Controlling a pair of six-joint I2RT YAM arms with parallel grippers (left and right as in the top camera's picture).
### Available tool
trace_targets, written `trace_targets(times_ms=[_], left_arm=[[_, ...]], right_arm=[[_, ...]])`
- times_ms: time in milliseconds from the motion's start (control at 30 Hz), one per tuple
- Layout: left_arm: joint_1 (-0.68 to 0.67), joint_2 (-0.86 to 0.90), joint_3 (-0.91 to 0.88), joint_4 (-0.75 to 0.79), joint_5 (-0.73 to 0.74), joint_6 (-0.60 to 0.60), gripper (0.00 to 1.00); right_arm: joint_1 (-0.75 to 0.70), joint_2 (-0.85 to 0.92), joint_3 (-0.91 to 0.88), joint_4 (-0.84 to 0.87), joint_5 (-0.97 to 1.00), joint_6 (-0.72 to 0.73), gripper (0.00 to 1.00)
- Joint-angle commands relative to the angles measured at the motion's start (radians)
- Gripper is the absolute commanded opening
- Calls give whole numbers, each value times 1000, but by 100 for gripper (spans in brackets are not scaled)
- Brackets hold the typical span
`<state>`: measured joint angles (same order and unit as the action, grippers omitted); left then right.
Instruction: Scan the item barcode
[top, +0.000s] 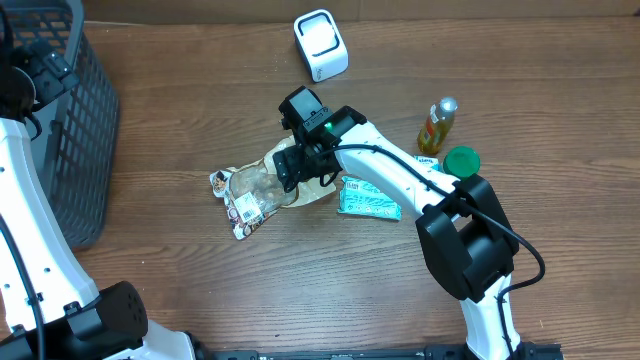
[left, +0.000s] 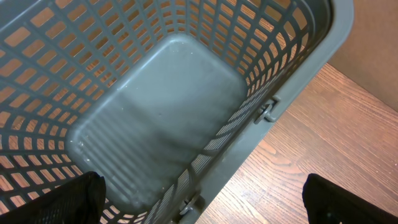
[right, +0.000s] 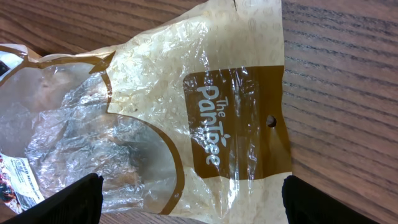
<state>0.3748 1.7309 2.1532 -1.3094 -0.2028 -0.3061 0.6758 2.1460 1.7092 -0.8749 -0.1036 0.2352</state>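
Overhead, the snack bag (top: 250, 192) lies flat near the middle of the wooden desk (top: 180, 290), with the right gripper (top: 292, 168) above its upper end. A teal packet (top: 368, 200) lies just beside the bag on the right, with a bottle (top: 437, 125) and a green lid (top: 461, 160) farther right. A white scanner (top: 320, 45) stands near the far edge and a grey basket (top: 75, 120) at the left. From the left wrist, the left gripper (left: 202, 208) hangs over the basket's floor, its fingers (left: 56, 202) spread wide and holding nothing. From the right wrist, the right gripper is also spread wide, its dark fingers (right: 56, 199) at the lower corners. It sits over the crinkled clear-and-tan bag and grips nothing; whether it touches the bag I cannot tell.
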Motion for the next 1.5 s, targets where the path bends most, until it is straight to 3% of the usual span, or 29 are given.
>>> trace_targets(times_ms=[0, 533, 1100, 1167, 1300, 1467], left_arm=[[-3, 3, 9, 4, -3, 18, 100], [-3, 3, 9, 4, -2, 18, 100], [-3, 3, 9, 26, 27, 10, 100], [-3, 3, 9, 9, 117, -7, 99], [-12, 10, 8, -76, 457, -7, 100], [-87, 39, -8, -243, 501, -7, 100]], right_arm=[[3, -21, 11, 6, 6, -4, 89], [-32, -21, 11, -6, 20, 5, 100], [-72, -21, 11, -25, -33, 26, 100], [-72, -21, 11, -23, -33, 26, 100], [-72, -21, 11, -9, -33, 26, 100], [-72, -21, 11, -5, -33, 26, 100]])
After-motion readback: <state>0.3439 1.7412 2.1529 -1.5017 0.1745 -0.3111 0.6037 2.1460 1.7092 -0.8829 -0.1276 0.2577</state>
